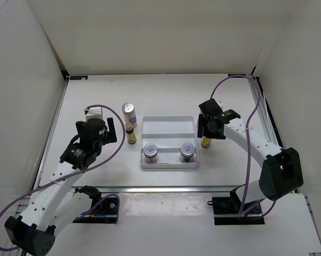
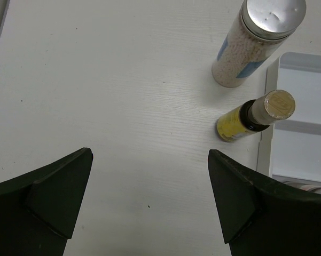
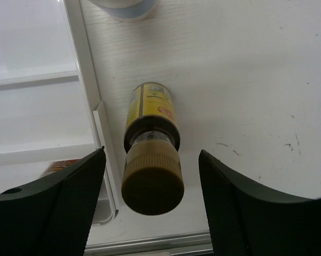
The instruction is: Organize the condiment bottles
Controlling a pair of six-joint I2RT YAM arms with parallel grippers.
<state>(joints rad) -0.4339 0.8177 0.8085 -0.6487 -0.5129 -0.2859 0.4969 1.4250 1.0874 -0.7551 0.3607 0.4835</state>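
Overhead, the right gripper (image 1: 209, 128) covers most of a yellow bottle (image 3: 149, 114) standing just right of the tray (image 1: 168, 124). Its wrist view shows the jaws apart, flanking the bottle's cap without contact. Two silver-lidded jars (image 1: 150, 152) sit in the tray's near row. The left gripper (image 2: 149, 157) gapes over the table (image 2: 96, 80), near a tall white bottle (image 2: 245, 50).

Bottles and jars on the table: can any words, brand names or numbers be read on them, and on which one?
No text is legible anywhere.
On the yellow bottle: label print and a red mark, too blurred to read.
On the tall white bottle: blue label, no words show.
On the two silver-lidded jars: reddish lid stickers, too small to read.
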